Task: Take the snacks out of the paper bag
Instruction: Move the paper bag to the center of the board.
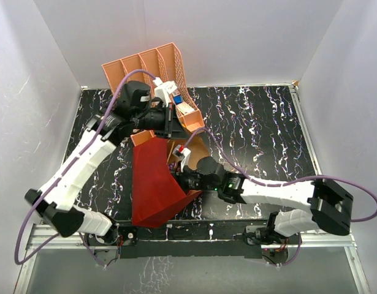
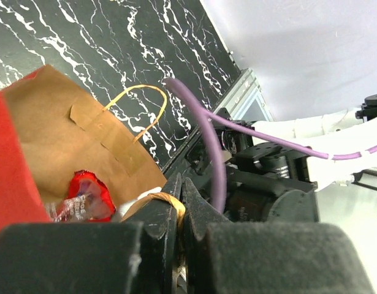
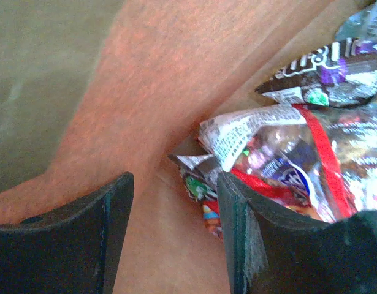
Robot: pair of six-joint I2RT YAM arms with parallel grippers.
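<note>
Item one, left gripper (image 2: pixel 181 191): jaws closed on one tan cord handle (image 2: pixel 165 201) of the paper bag (image 1: pixel 152 187), holding its mouth up beside the salmon-pink organizer (image 1: pixel 148 66). Risk: the thin cord could slip from the pinch, or tear at its glued patch, if the bag is dragged; the mouth would then sag over the contents. Item two, paper bag: red outside, kraft inside, tilted on the marbled table (image 1: pixel 262 135) between the arms, with the second handle (image 2: pixel 139 104) hanging free. Item three, right gripper (image 3: pixel 175 182): jaws open, nothing held, sunk into the bag's mouth. Risk: closing here would likely catch the kraft wall or only a wrapper corner, and slick film may slide out on the lift. Item four, snacks (image 3: pixel 286 147): inside the bag, heaped against one finger (image 3: pixel 237 214) and beyond it. A silvery packet (image 3: pixel 262 131) with red stripes touches that finger, with a dark brown packet (image 3: pixel 326 73) above. Only a small wrapper corner (image 3: pixel 197 180) lies in the gap, and bare paper faces the other finger.
</note>
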